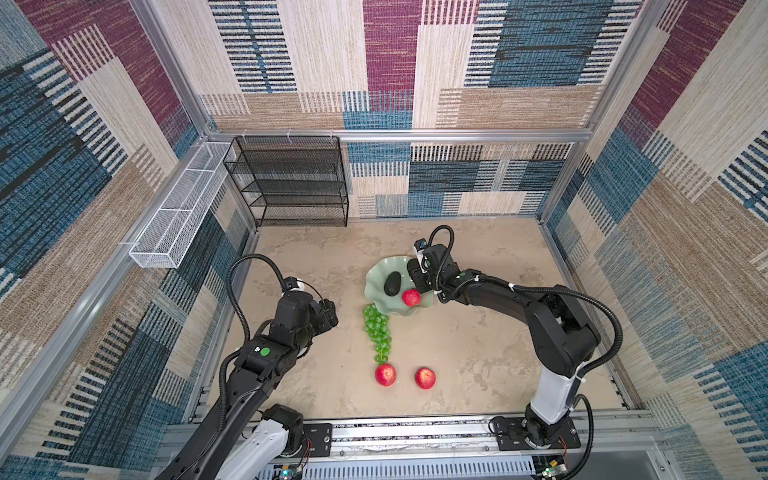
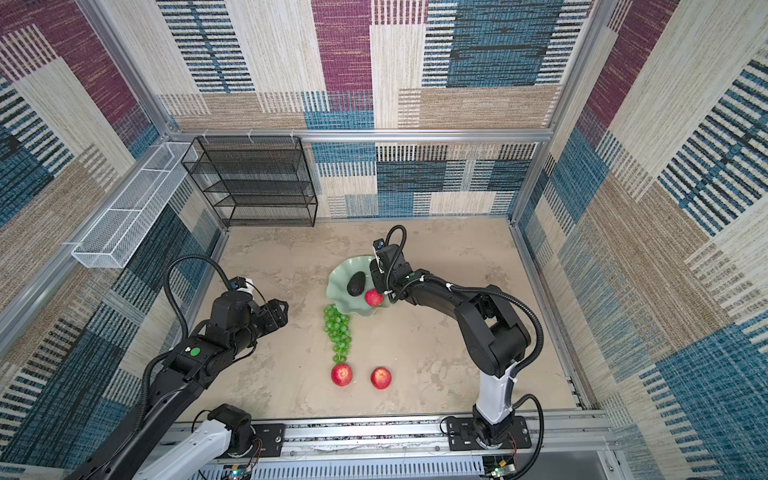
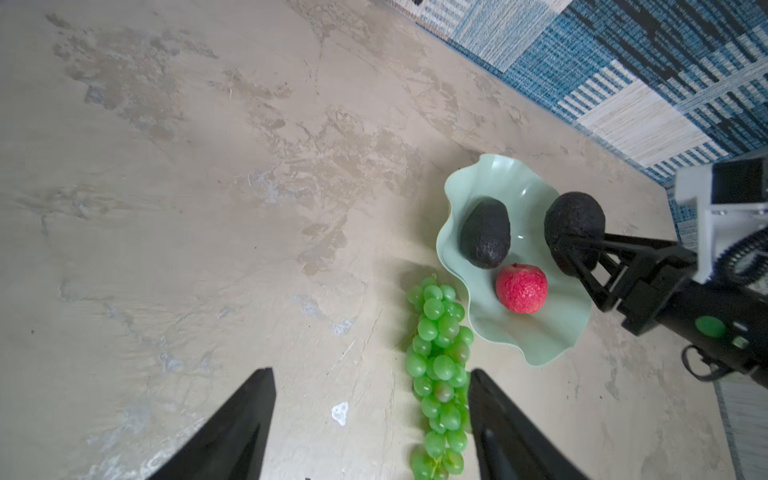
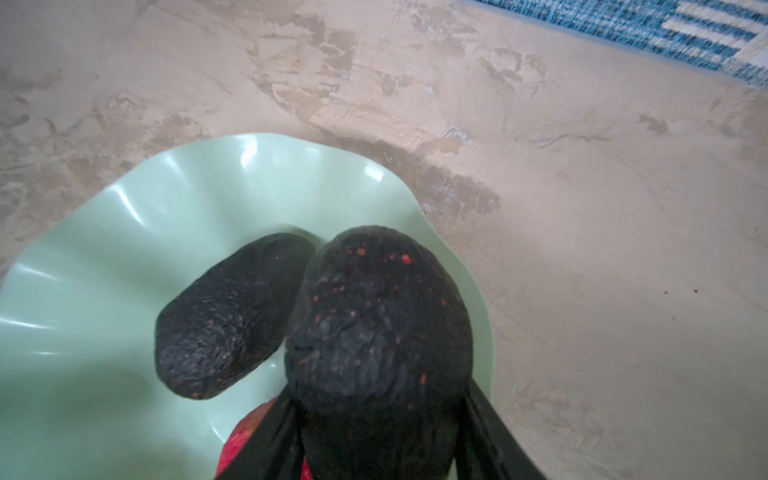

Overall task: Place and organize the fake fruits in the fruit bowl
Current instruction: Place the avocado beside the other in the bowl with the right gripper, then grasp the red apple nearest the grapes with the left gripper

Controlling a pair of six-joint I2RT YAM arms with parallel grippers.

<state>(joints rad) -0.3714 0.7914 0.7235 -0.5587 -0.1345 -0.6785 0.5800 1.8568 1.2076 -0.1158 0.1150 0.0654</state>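
The pale green fruit bowl (image 1: 379, 270) sits mid-table and holds one dark avocado (image 1: 392, 284) and one red apple (image 1: 411, 297). My right gripper (image 4: 380, 415) is shut on a second avocado (image 4: 378, 324) and holds it over the bowl's (image 4: 124, 249) far-right rim; in the left wrist view that held avocado (image 3: 574, 226) hangs just above the bowl's edge. The green grapes (image 1: 377, 332) lie on the table touching the bowl's near rim. Two more apples (image 1: 385, 374) (image 1: 424, 377) rest nearer the front. My left gripper (image 3: 372, 372) is open and empty, left of the grapes (image 3: 440, 365).
A black mesh rack (image 1: 291, 183) stands at the back left against the wall. A white wire basket (image 1: 183, 208) hangs along the left wall. The arms' mounting rail (image 1: 415, 432) runs along the front edge.
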